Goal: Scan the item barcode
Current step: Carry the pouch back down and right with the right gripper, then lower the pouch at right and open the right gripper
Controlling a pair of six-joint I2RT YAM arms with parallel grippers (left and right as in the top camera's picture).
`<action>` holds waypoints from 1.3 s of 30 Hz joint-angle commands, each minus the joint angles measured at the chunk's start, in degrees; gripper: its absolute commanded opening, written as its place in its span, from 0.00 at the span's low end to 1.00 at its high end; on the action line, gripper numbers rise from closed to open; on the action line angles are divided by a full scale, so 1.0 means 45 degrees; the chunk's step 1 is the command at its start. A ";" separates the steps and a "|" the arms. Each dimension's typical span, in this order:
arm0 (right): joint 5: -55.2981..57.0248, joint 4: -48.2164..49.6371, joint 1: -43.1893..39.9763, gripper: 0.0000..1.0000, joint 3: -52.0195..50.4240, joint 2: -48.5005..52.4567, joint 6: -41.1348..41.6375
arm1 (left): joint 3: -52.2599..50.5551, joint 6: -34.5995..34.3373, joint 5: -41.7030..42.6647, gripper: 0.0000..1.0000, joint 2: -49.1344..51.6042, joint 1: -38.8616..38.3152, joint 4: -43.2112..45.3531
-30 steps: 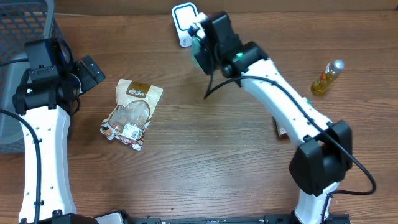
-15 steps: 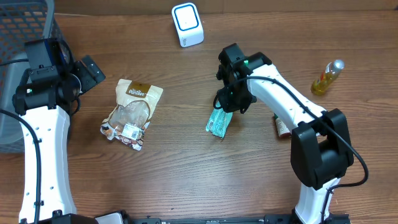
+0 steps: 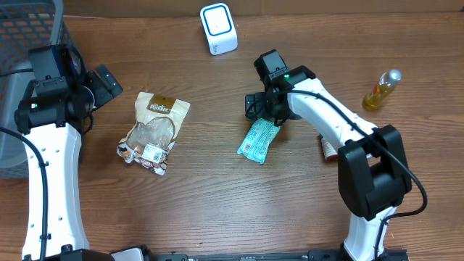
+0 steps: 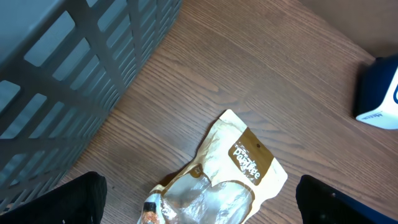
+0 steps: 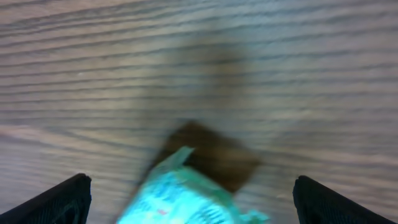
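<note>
A teal packet [image 3: 258, 141] lies flat on the wooden table, right of centre. My right gripper [image 3: 264, 110] hovers just above its far end, open, with nothing between its fingers. In the right wrist view the packet [image 5: 180, 194] is blurred and sits low between the wide-apart fingertips [image 5: 62, 200]. The white barcode scanner [image 3: 218, 29] stands at the table's far edge. A tan snack bag [image 3: 154, 130] lies at the left. My left gripper [image 3: 101, 83] is open, up and left of the snack bag [image 4: 217, 180], holding nothing.
A grey mesh basket [image 3: 22, 43] stands at the far left, close to the left arm. A small bottle of yellow liquid [image 3: 382, 90] lies at the right. A brown item [image 3: 328, 149] peeks out beside the right arm. The scanner [image 4: 379, 93] shows at the left wrist view's right edge.
The right arm brought the teal packet from the scanner to the table's middle, then opened; the packet now lies flat, let go. The left arm has not moved.
</note>
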 commanded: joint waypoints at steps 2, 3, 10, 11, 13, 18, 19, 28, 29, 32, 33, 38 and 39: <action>-0.1938 0.0087 0.0782 1.00 -0.0058 -0.0034 0.0962 | 0.0262 0.0189 -0.0204 1.00 -0.0068 -0.0019 0.0019; -0.2215 0.0165 0.0918 1.00 -0.0083 -0.0034 0.0967 | 0.0262 0.0189 -0.0204 0.99 -0.0068 -0.0019 0.0015; -0.2778 0.0641 0.2108 0.36 -0.0112 -0.0034 0.1909 | 0.0262 0.0189 -0.0204 1.00 -0.0068 -0.0019 0.0015; -0.2783 0.0753 0.2263 0.19 -0.0121 -0.0034 0.2142 | 0.0262 0.0189 -0.0204 1.00 -0.0068 -0.0019 0.0015; -0.2754 0.1132 0.2565 0.04 -0.0233 -0.0034 0.2637 | 0.0262 0.0189 -0.0209 1.00 -0.0068 -0.0019 0.0015; -0.2739 0.2424 0.3152 0.04 -0.0782 0.0015 0.2963 | 0.0262 0.0189 -0.0209 1.00 -0.0068 -0.0019 0.0015; -0.2739 0.2569 0.3177 0.04 -0.0860 0.0019 0.2963 | 0.0262 0.0189 -0.0204 1.00 -0.0068 -0.0019 0.0019; -0.2089 0.4235 0.3167 0.04 -0.2059 0.0063 0.3220 | 0.0262 0.0189 -0.0204 1.00 -0.0068 -0.0019 0.0015; -0.1705 0.4235 0.3167 0.04 -0.2171 0.0063 0.3619 | 0.0262 0.0189 -0.0204 1.00 -0.0068 -0.0019 0.0015; -0.0248 0.4187 0.3152 0.04 -0.2623 0.0063 0.5236 | 0.0262 0.0189 -0.0204 1.00 -0.0068 -0.0019 0.0015; -0.0097 0.4187 0.3133 0.04 -0.2696 0.0063 0.5362 | 0.0262 0.0189 -0.0204 1.00 -0.0068 -0.0019 0.0015; 0.0627 0.3803 0.3002 0.04 -0.2720 0.0063 0.5882 | 0.0262 0.0189 -0.0204 0.99 -0.0068 -0.0019 0.0015; 0.0845 0.3701 0.2973 0.04 -0.2720 0.0063 0.6101 | 0.0262 0.0189 -0.0204 1.00 -0.0068 -0.0019 0.0015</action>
